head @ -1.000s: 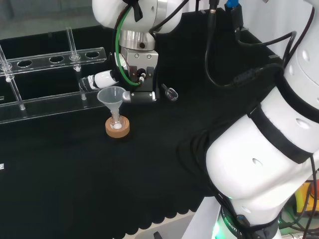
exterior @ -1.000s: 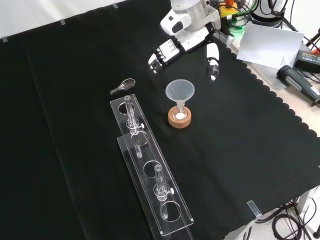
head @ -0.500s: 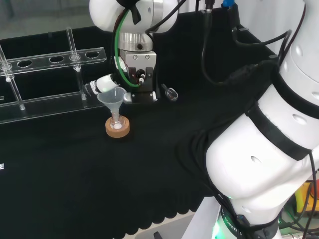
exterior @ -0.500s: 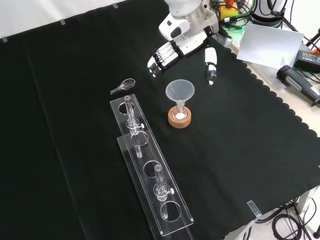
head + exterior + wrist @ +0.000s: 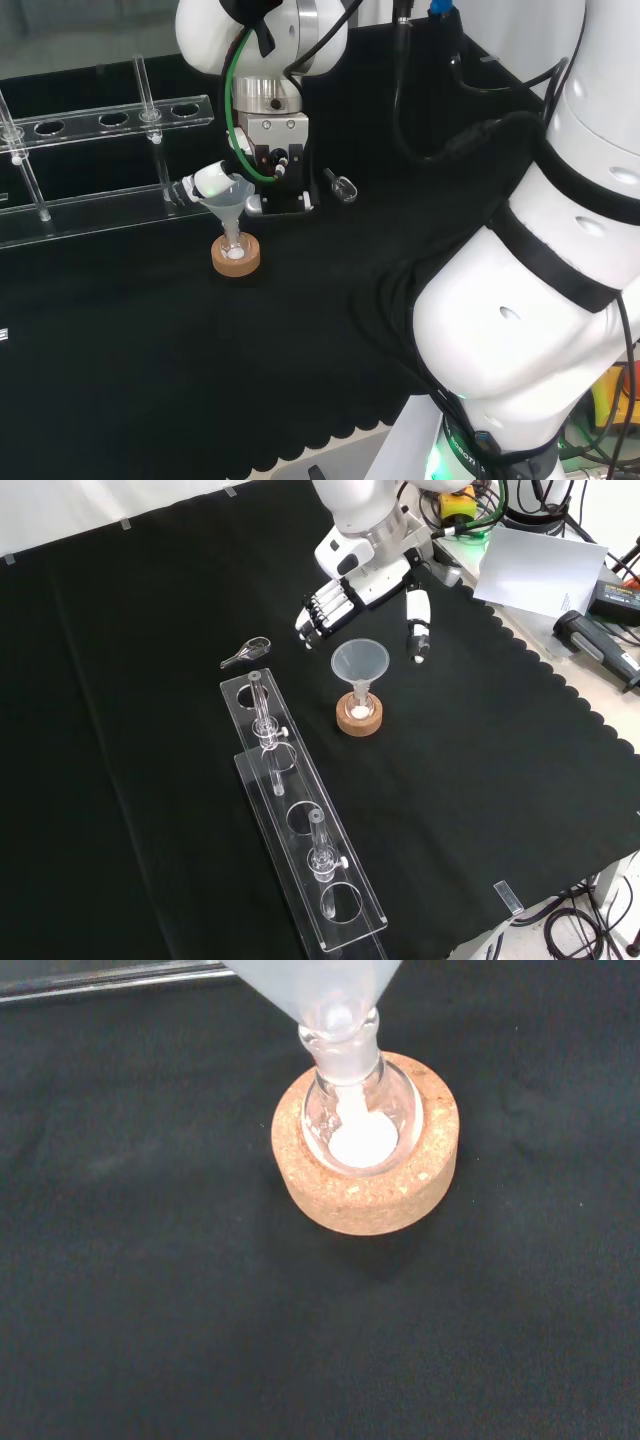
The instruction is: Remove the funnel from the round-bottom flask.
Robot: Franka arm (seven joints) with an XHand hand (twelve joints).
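Hand point(image 5: 352, 585): lowered and moved closer over the last second; fingers point(image 5: 316, 615) and thumb point(image 5: 416, 630) spread, holding nothing.
Funnel point(image 5: 360, 665): between fingers and thumb, just below the palm; untouched, stem seated in the flask neck.
Round-bottom flask point(image 5: 358, 1125): directly under the funnel, white powder inside.
Cork ring point(image 5: 359, 716): beneath the flask, unmoved.
Reading: approach nearly done; closing on the funnel cone appears next.

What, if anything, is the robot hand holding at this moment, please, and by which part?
Nothing. The robot hand is open, fingers and thumb either side of the funnel, which sits in the flask.
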